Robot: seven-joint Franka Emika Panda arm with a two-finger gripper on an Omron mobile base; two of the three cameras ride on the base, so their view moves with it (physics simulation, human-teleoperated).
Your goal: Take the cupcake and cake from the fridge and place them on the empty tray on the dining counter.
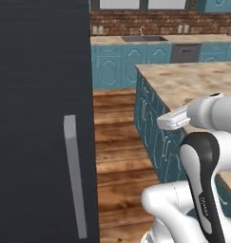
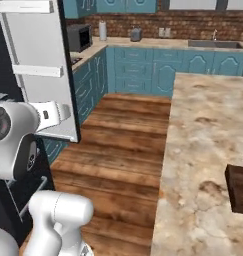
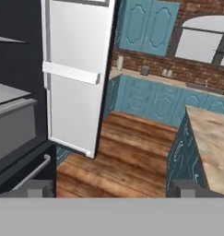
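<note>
Fridge (image 1: 41, 118) stood at the left of the left base view, its dark open door with a grey bar handle (image 1: 74, 175) taking up most of that side. In the hand view the other fridge door (image 3: 76, 73) was swung open, pale grey inner face showing with a shelf rail (image 3: 69, 73) across it, and grey inner shelves and a lower drawer (image 3: 14, 124) visible at the left edge. Gripper (image 3: 112, 188) sat in open air facing the wood floor (image 3: 127, 152) between fridge and dining counter (image 3: 215, 143); fingers (image 3: 37, 188) were spread wide apart, nothing between them, touching nothing. Dining counter had a beige mottled top and teal base, running along the right of the right base view. Tray (image 2: 239, 189), dark brown, sat on the counter top at the far right edge of the right base view, partly cut off by the frame, well apart from the gripper. Could not tell where the cupcake or cake were; the shelf contents weren't readable from these angles. Back wall had teal cabinets (image 2: 143, 67), brick, a sink (image 1: 143, 38), a microwave (image 2: 79, 37) on the far counter.
</note>
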